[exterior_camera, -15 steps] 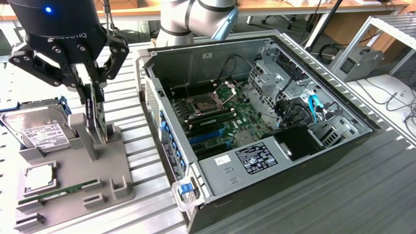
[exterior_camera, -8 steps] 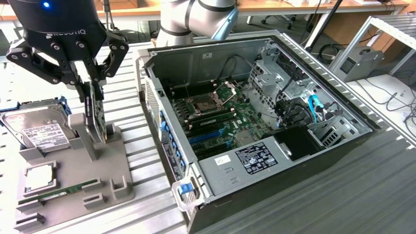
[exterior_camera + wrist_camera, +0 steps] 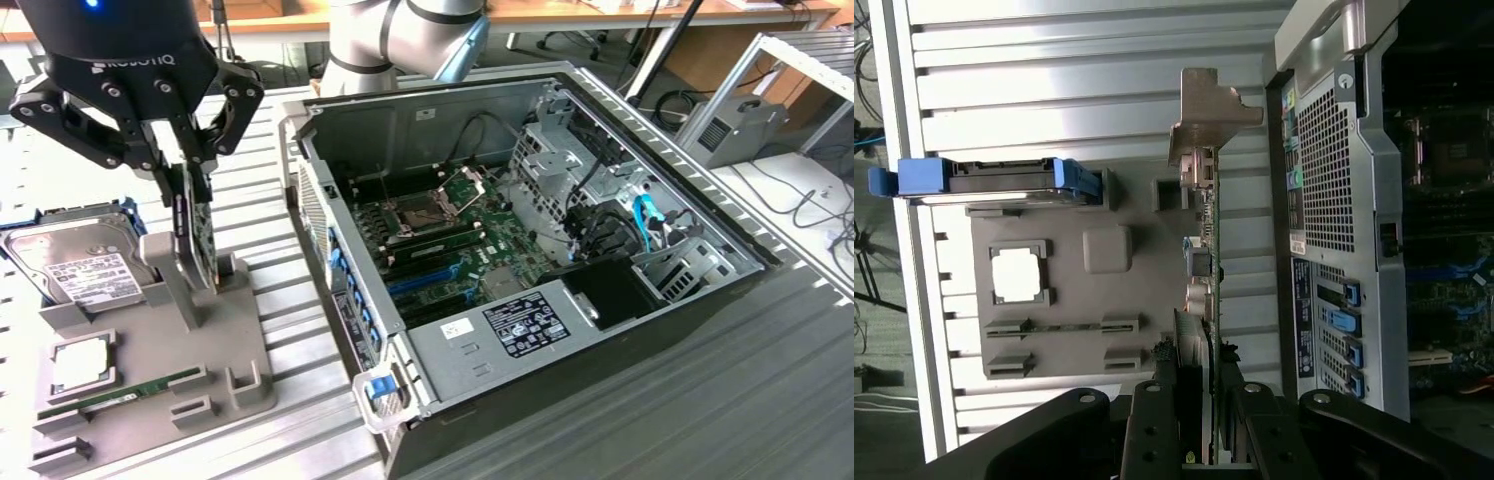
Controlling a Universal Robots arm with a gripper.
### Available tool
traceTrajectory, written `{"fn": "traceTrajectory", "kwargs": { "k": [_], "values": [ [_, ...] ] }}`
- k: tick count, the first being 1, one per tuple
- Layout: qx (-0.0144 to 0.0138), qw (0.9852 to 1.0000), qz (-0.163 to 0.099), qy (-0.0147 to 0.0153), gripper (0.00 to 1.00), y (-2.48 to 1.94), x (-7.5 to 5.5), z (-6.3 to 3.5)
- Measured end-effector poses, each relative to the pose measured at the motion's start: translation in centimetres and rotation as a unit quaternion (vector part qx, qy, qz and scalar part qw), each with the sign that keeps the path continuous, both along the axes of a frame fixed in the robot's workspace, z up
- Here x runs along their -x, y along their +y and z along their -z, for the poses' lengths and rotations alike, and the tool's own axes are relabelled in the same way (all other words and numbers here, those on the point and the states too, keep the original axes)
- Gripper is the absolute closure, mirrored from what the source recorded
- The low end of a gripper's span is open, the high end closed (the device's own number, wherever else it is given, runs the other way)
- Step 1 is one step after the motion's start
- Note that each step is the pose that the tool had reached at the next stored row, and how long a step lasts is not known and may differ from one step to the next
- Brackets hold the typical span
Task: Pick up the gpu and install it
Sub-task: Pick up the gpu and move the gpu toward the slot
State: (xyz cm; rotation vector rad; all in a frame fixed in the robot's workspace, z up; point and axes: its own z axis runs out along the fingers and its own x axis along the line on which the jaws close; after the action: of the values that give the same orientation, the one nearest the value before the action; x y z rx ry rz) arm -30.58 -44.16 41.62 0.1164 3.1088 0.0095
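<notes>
The gpu [image 3: 198,250] is a thin card standing on edge over the grey parts holder [image 3: 234,340], beside the holder's upright post. My gripper [image 3: 187,205] comes down on it from above, with its fingers shut on the card's upper edge. In the wrist view the gpu [image 3: 1207,260] runs edge-on away from my gripper [image 3: 1202,405], its silver end bracket [image 3: 1209,110] at the far end. Whether the card still rests in the holder I cannot tell. The open computer case [image 3: 400,120] lies at the exterior view's right of the holder, its motherboard [image 3: 454,250] exposed.
On the holder sit a silver hard drive [image 3: 80,265], a square processor [image 3: 80,365] and a green RAM stick [image 3: 120,395]. The case's perforated rear panel [image 3: 1334,200] with blue slot clips lies close beside the card. Everything rests on a ribbed metal table [image 3: 694,400].
</notes>
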Motion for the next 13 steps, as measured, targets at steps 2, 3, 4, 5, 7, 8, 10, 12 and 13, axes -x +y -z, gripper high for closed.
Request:
{"fn": "traceTrajectory", "kwargs": {
  "k": [2,3,4,5,7,8,10,12,13],
  "values": [
    [0.0000,1.0000,0.000,0.0000,0.73,0.00,0.00,-0.08],
    [0.0000,1.0000,0.000,0.0000,0.73,0.00,0.00,-0.11],
    [0.0000,1.0000,0.000,0.0000,0.73,0.00,0.00,-0.15],
    [0.0000,1.0000,0.000,0.0000,0.73,0.00,0.00,-0.18],
    [0.0000,1.0000,0.000,0.0000,0.73,0.00,0.00,-0.26],
    [0.0000,1.0000,0.000,0.0000,0.73,0.00,0.00,-0.29],
    [0.0000,1.0000,0.000,-0.0001,0.73,0.00,0.00,-0.33],
    [0.0000,1.0000,0.000,0.0000,0.73,0.00,0.00,-0.38],
    [0.0000,1.0000,0.000,0.0000,0.73,0.00,0.00,-0.40]
  ]
}}
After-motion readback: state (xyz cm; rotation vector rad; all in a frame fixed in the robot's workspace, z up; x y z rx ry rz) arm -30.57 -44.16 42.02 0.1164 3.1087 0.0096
